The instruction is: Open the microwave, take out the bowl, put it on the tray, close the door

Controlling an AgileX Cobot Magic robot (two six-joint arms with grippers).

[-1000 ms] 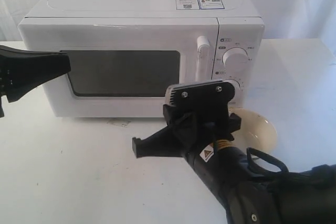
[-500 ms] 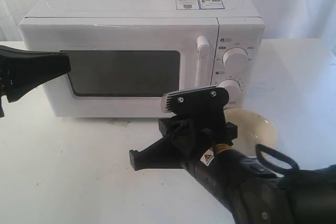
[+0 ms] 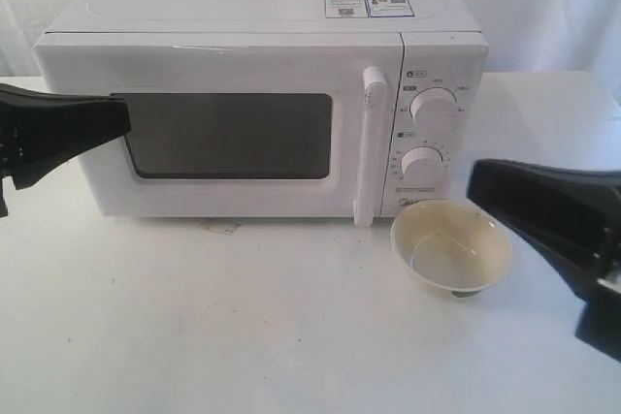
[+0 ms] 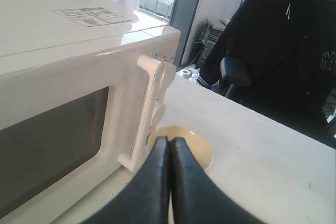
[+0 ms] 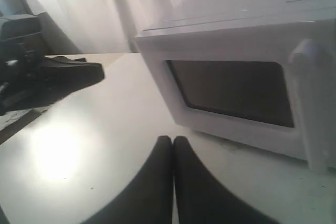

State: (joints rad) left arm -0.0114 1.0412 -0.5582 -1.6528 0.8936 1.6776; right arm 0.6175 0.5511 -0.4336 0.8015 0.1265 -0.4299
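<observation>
Exterior view has the bowl (image 3: 451, 249) upright on the white table (image 3: 194, 336), outside the microwave (image 3: 243, 7), just in front of its knob panel (image 3: 466, 65) and at about 3 to 4 o'clock from the foot of the bar handle (image 3: 370, 143). The door (image 3: 223, 70) is shut and no tray shows. The bowl looks small, stiff and light, with a smooth wall that could slip. It is probably ceramic, though the pictures cannot settle that, so I judge the rim the place to pinch, one finger inside and one outside. At 9 o'clock of the microwave hangs the left gripper (image 4: 169, 142), and the right gripper (image 5: 173, 141) sits at 3 o'clock of the bowl, apart from it. Both have their fingers pressed together and hold nothing.
</observation>
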